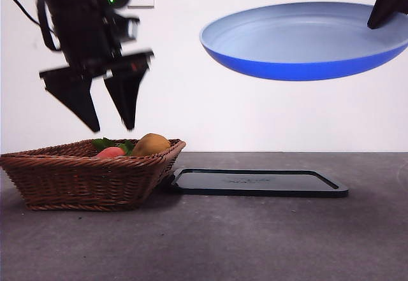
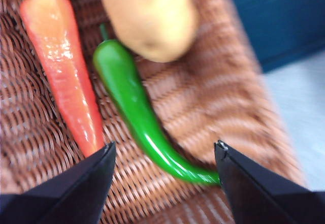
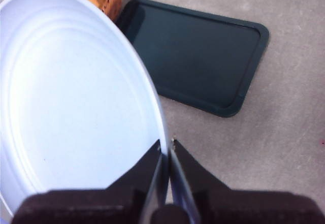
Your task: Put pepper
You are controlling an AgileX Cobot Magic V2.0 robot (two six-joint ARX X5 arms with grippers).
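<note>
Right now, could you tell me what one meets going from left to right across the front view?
Wicker basket with the left hand hovering open above it → orange-red carrot-like item → potato-like item → dark tray flat on the table → blue plate held aloft by the right hand.

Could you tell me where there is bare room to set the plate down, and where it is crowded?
The dark tray beside the basket lies bare, with bare grey table in front of it. The plate, held aloft by the right gripper, is itself empty. The basket is crowded: pepper, carrot and potato, with the open left gripper above.
</note>
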